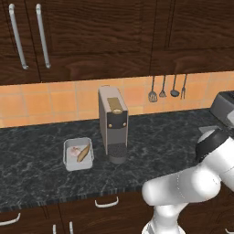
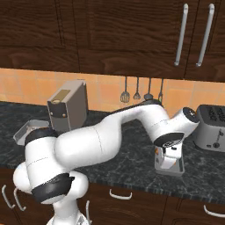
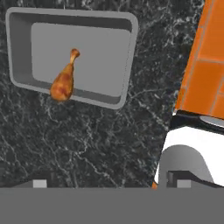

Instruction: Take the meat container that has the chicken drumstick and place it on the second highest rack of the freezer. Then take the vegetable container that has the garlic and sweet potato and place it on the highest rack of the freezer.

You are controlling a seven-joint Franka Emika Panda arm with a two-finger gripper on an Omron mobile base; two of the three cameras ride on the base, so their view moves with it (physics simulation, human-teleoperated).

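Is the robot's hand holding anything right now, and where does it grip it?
Nothing is held. The hand hangs open above the meat container, whose chicken drumstick lies untouched inside.

- Dark marbled counter.
- On it: veg tray, coffee machine, toaster, meat tray.

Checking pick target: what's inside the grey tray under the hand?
One chicken drumstick lies in the meat container, leaning over its near wall; the rest of the floor is bare. In the right base view the gripper hides it.
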